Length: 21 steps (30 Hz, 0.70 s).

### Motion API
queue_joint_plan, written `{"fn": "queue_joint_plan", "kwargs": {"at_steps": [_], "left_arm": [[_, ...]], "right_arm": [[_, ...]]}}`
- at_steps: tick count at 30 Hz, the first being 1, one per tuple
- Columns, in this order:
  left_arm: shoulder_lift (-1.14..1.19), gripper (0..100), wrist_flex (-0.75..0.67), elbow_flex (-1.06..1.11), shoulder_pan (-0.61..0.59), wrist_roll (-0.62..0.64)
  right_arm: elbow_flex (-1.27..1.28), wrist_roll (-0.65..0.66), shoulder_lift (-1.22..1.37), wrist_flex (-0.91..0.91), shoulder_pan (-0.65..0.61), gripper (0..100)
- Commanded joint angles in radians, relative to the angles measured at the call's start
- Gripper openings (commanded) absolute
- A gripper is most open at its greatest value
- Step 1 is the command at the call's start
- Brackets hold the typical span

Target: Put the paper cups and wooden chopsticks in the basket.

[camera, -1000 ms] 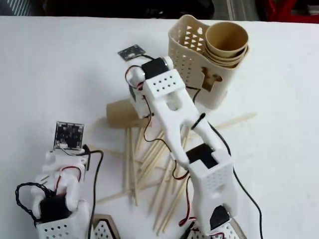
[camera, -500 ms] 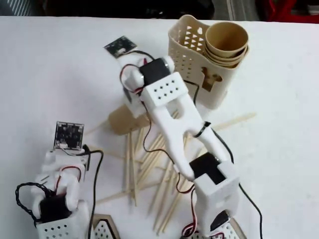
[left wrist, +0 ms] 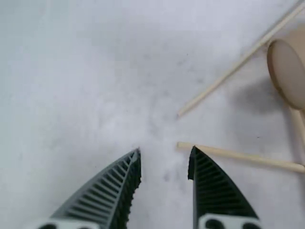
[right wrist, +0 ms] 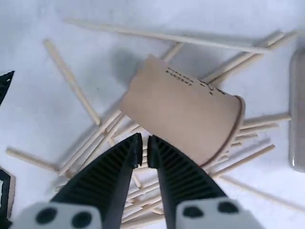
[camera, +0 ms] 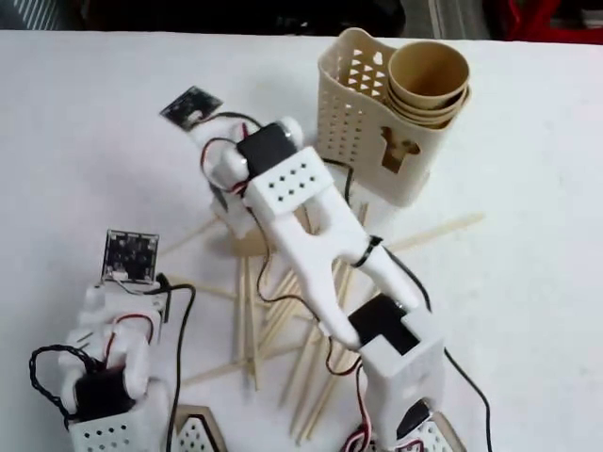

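From above, the basket [camera: 353, 113] holds stacked cups [camera: 429, 71]. One loose cup [camera: 247, 247] lies mostly under the right arm, among chopsticks [camera: 250, 320] scattered on the counter [camera: 94, 113].

At the left wrist, the left jaws stand narrowly apart over bare counter, holding nothing.

At the right wrist, the right jaws are nearly closed and empty, just beside the lying cup. Pinched like this, they would likely shove it rolling across the sticks.

The right arm has swung sideways since a second ago, covering the cup.
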Motion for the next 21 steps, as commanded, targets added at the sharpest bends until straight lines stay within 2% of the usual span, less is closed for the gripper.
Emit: {"fn": "queue_joint_plan", "kwargs": {"at_steps": [1,4,11,21], "left_arm": [[-0.008,17,-0.020,-0.005,-0.007,0.008],[-0.008,17,-0.020,-0.005,-0.007,0.008],[-0.008,17,-0.020,-0.005,-0.007,0.008],[-0.008,17,-0.020,-0.003,-0.007,0.008]], "right_arm": [[-0.026,-0.098,-0.039,0.008,0.099,16.2],[-0.026,-0.149,-0.031,0.004,0.139,21.8],[-0.025,-0.304,-0.030,-0.061,0.145,21.9],[-0.052,-0.373,0.107,-0.081,0.145,21.9]]}}
